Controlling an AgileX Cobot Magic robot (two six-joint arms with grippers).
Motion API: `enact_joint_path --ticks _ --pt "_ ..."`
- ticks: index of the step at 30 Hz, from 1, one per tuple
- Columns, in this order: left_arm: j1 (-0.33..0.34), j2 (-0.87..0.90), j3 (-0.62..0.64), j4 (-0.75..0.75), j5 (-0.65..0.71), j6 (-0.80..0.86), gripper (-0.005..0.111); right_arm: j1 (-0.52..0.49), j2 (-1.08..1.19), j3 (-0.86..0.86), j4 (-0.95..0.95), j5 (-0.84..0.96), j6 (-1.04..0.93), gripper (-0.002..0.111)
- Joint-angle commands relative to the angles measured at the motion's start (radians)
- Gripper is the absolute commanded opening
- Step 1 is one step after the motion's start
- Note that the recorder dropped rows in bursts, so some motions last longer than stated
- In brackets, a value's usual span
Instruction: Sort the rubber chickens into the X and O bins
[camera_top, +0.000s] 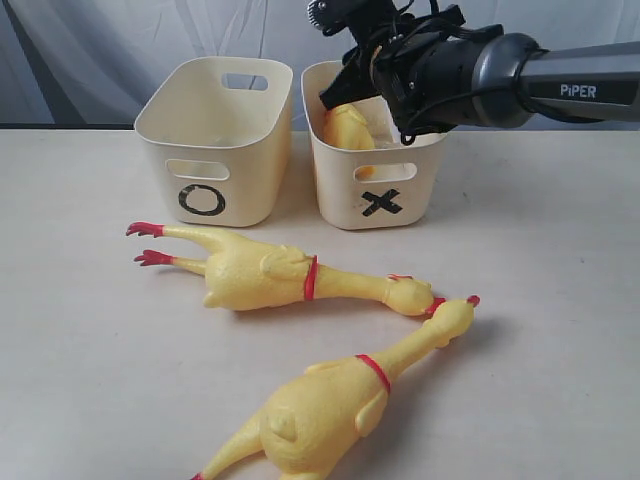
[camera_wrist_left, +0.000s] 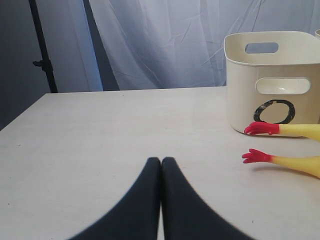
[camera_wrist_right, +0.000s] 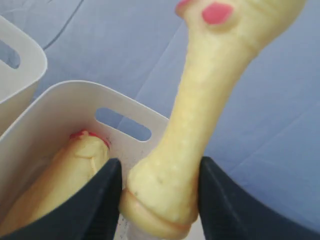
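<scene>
While the pale surface (camera_top: 560, 300) carries most of the load, the X bin (camera_top: 375, 205) serves as marker for everything else. The O bin (camera_top: 215, 200) stands just beside it, nearly touching, and the right arm (camera_top: 500, 70) reaches in over the X bin. Well in front of the X bin lies the large chicken (camera_top: 325, 405), on its side with its head toward the bin. Between it and the X bin lies the second chicken (camera_top: 260, 278), stretched across, its beak almost meeting the other's head. Inside the X bin a third chicken (camera_wrist_right: 75, 170) leans against the wall. Above the X bin the right hand (camera_wrist_right: 160, 162) is clamped on the held chicken (camera_wrist_right: 200, 115), fingers either side of the thicker end below its long neck. The left hand (camera_wrist_left: 161, 162) sits well above the surface, nearer the front than the O bin, on the side away from the X bin, fingers pressed together and empty. These toys are likely light, hollow and squashy. The necks will probably flop, so the fuller body or the neck's base looks the better place to take hold.
</scene>
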Motion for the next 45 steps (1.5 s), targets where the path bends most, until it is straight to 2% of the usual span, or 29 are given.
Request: enact_joint_path --ticks 1,6,9,12,22,24,26,29,31,32,37,45 --pt "-0.006 -0.005 0.002 0.000 -0.006 -0.001 0.000 -0.003 0.003 -0.007 -0.014 0.016 -0.028 0.008" --pt "-0.006 -0.005 0.002 0.000 -0.006 -0.001 0.000 -0.003 0.020 -0.007 -0.012 0.013 -0.028 0.046" --pt "-0.006 -0.005 0.002 0.000 -0.006 -0.001 0.000 -0.003 0.020 -0.007 -0.012 0.015 -0.026 0.064" --pt "-0.006 -0.005 0.002 0.000 -0.006 -0.001 0.000 -0.003 0.020 -0.007 -0.012 0.041 -0.026 0.068" --pt "-0.006 -0.005 0.002 0.000 -0.006 -0.001 0.000 0.021 -0.033 -0.007 0.084 0.139 -0.028 0.068" --pt "-0.006 -0.005 0.002 0.000 -0.006 -0.001 0.000 0.038 -0.062 -0.007 0.139 0.162 -0.030 0.067" --pt "-0.006 -0.005 0.002 0.000 -0.006 -0.001 0.000 0.049 -0.095 -0.007 0.214 0.206 -0.060 0.058" --pt "-0.006 -0.005 0.002 0.000 -0.006 -0.001 0.000 0.057 -0.146 -0.007 0.354 0.270 -0.132 0.031" --pt "-0.006 -0.005 0.002 0.000 -0.006 -0.001 0.000 0.057 -0.178 -0.007 0.459 0.311 -0.211 0.004" --pt "-0.006 -0.005 0.002 0.000 -0.006 -0.001 0.000 0.057 -0.186 -0.007 0.502 0.335 -0.239 0.000" --pt "-0.006 -0.005 0.002 0.000 -0.006 -0.001 0.000 0.057 -0.270 0.011 0.565 0.424 -0.399 0.000" --pt "-0.006 -0.005 0.002 0.000 -0.006 -0.001 0.000 0.057 -0.459 0.093 0.583 0.407 -0.401 0.000"
